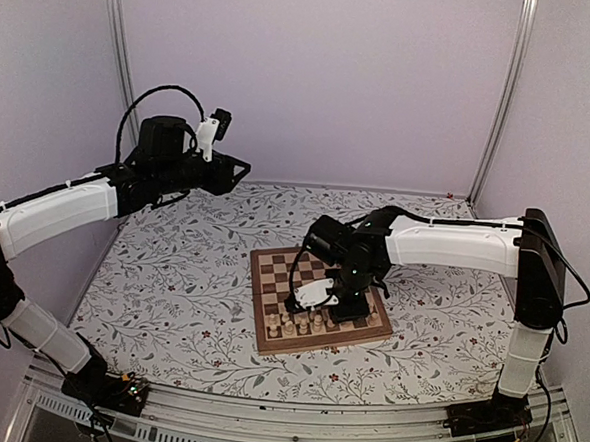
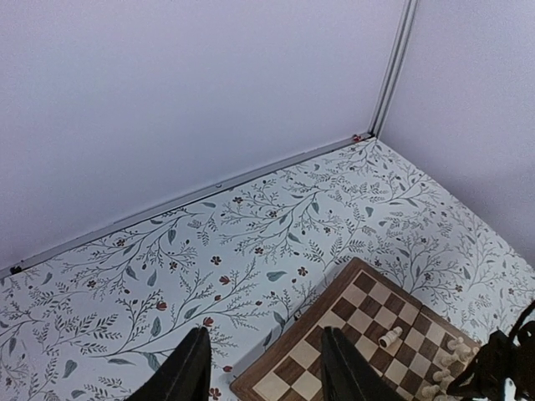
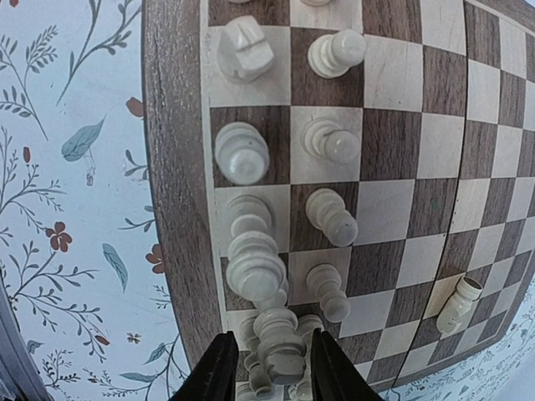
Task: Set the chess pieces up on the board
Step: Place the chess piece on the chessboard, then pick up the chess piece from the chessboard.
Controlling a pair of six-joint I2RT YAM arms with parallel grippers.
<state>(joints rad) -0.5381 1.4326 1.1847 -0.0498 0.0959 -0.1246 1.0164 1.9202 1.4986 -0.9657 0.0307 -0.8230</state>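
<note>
One cream turned chess piece (image 3: pixel 280 355) straddled by right pincer (image 3: pixel 271 334) on brown-and-tan checkered board (image 3: pixel 393 159), cannot tell if clenched; left pincer (image 2: pixel 264 334) released.

Right pincer (image 3: pixel 272 338) straddles a cream piece (image 3: pixel 280 357) at board (image 3: pixel 175 167) edge, small gaps; chess pieces (image 3: pixel 242 153) in two rows, toppled piece (image 3: pixel 458 305) apart.

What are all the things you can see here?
tablecloth: one, white with leafy sprigs, spread under everything
board: one, dark brown and tan checks, on the tablecloth
chess pieces: many, count unclear, cream, standing in two rows along the board's near edge
fallen chess piece: one, cream, lying farther in on the board
walls: pale purple, behind and beside
left gripper: one, black, open, empty, raised at left
right gripper: one, black, open, astride a standing piece
</note>
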